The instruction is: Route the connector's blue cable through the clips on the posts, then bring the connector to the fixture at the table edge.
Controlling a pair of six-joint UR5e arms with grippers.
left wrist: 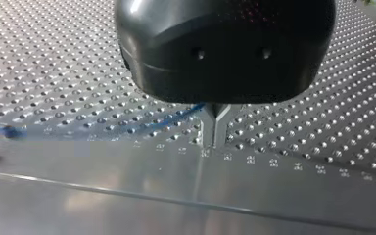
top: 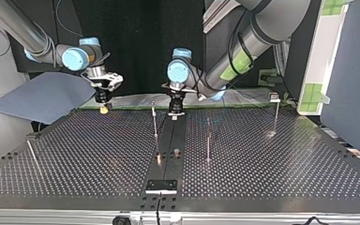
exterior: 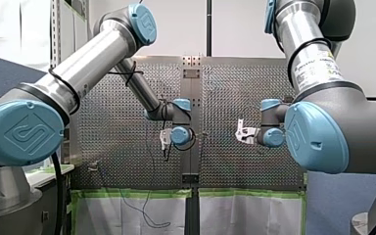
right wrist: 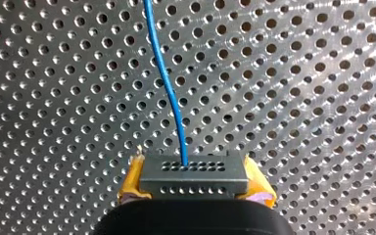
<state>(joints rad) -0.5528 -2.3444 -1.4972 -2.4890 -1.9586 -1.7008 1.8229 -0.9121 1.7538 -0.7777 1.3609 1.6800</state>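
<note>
My right gripper [right wrist: 194, 188] is shut on a grey connector [right wrist: 194, 171] with rows of small holes, clamped between its yellow pads [right wrist: 131, 183]. The blue cable [right wrist: 169, 83] leaves the connector and runs ahead over the perforated table. In the top view this gripper [top: 104, 109] hangs at the far left edge of the table. My left gripper [left wrist: 214, 142] is black with metal fingers, shut and touching the table at the centre strip. The blue cable [left wrist: 142, 126] meets those fingers just under the gripper body. In the top view it [top: 175, 114] stands at the far middle.
Thin posts stand on the table [top: 262, 168]: one [top: 155, 124] near the centre strip, one [top: 208, 140] right of it, one with a clip [top: 275, 110] at far right, a leaning one [top: 33, 157] at left. A black fixture [top: 161, 185] sits at the near edge.
</note>
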